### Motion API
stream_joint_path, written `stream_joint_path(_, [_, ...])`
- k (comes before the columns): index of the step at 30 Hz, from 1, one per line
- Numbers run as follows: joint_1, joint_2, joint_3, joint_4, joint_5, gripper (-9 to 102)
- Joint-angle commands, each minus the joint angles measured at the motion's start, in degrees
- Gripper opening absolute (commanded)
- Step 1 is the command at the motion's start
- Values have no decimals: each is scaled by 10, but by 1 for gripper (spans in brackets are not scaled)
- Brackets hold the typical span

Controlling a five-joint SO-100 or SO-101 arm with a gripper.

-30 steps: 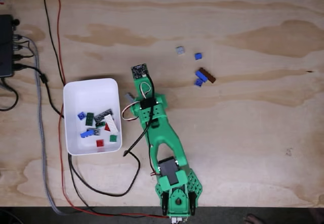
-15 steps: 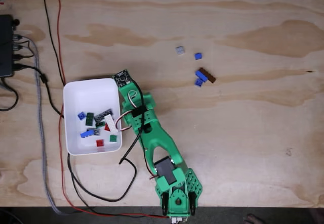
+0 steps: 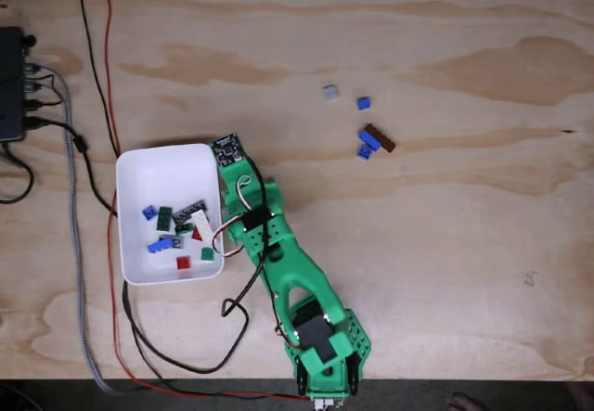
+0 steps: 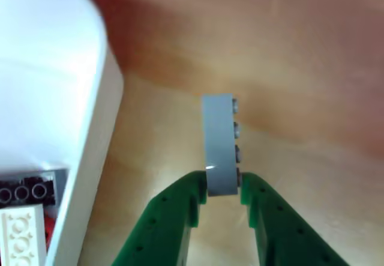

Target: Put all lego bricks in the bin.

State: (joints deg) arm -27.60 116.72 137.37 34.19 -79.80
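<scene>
In the fixed view the arm's own green body is covering the jaws, so the grip is readable in the other view alone. There the jaws (image 4: 223, 189) are clamping the lower end of a grey lego brick (image 4: 218, 145), a smooth oblong standing upright with its studs facing right; the green fingers (image 4: 174, 215) are running off the bottom edge. The white bin (image 4: 90, 146) is showing at nine o'clock of the brick as a blurred, glossy rounded wall, cut off at the left, with a white studded plate (image 4: 21, 239) and a dark piece lying inside at the lower left corner.

In the fixed view the bin (image 3: 139, 162) is sitting on the pale plywood bench (image 3: 445, 244), holding a jumble of blue, green, red, grey and white bricks (image 3: 181, 228). Five more pieces are lying well apart at two o'clock of the bin: a grey one (image 3: 329, 92), a small blue one (image 3: 363, 103), and a blue and brown cluster (image 3: 374, 141).

Compared with a second ago, the arm (image 3: 278, 253) has swung to the left, bringing its tip from beside the bin to the bin's upper right corner.
</scene>
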Motion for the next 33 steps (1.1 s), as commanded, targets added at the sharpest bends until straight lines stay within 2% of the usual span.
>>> stream_joint_path(1, [132,204,-87,25,-11,0])
stream_joint_path(3, [128,192,-113,57,-12,0])
stream_joint_path(8, [-45,105,-216,162,127,0])
stream_joint_path(12, [-183,28,-295,209,229,0])
stream_joint_path(16, [-246,-47,-351,241,293,0])
stream_joint_path(18, [-242,-61,-351,236,297,13])
stream_joint_path(20, [-220,-60,-337,221,294,28])
stream_joint_path(22, [-183,-48,-327,204,290,33])
stream_joint_path(25, [-98,-13,-323,207,283,33])
stream_joint_path(27, [9,25,-320,214,264,33])
stream_joint_path(30, [186,59,-244,178,144,29])
stream_joint_path(33, [279,44,-142,190,26,21])
